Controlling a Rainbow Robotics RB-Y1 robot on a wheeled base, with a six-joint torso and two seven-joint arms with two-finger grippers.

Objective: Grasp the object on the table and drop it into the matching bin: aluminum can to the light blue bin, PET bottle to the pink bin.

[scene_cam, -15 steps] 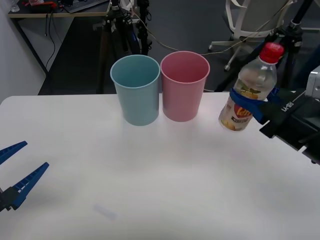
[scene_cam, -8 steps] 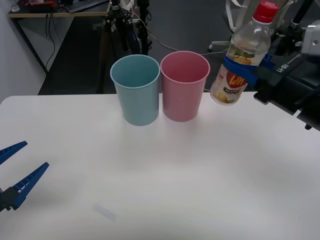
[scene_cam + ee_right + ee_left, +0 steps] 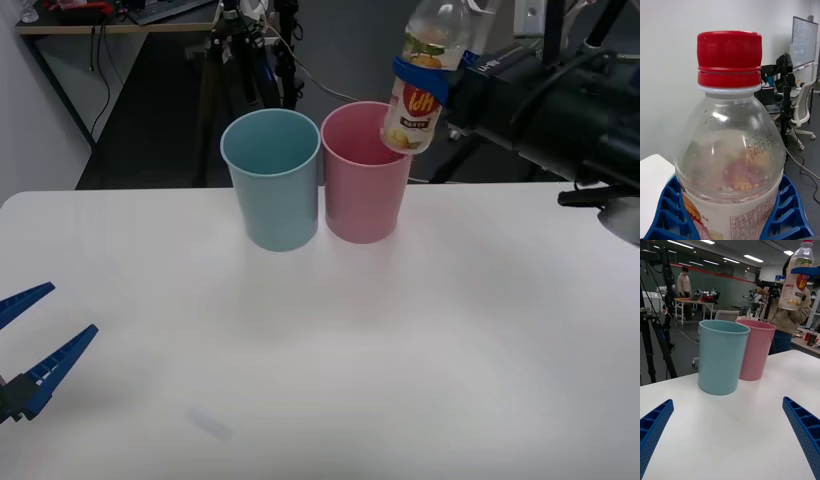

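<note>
The PET bottle point(image 3: 418, 95), clear with an orange-yellow label, hangs tilted in the air just above the right rim of the pink bin point(image 3: 367, 185). My right gripper point(image 3: 425, 72) is shut on its middle, the blue fingers point(image 3: 788, 212) wrapped around the body below the red cap point(image 3: 729, 60). From the left wrist the bottle point(image 3: 795, 281) shows high above the pink bin point(image 3: 756, 352). The light blue bin point(image 3: 273, 180) stands touching the pink one on its left. My left gripper point(image 3: 30, 345) is held open above the table's left edge, far from both bins.
The white table point(image 3: 330, 360) spreads wide in front of the bins. Behind it are tripods point(image 3: 240, 50), cables and an office chair point(image 3: 500, 40). A person point(image 3: 793, 318) stands beyond the table's far side, one hand on a black stand.
My right gripper has carried the bottle up and to the left, from above the table at the right of the pink bin to just over that bin's right rim. The left arm stayed still.
</note>
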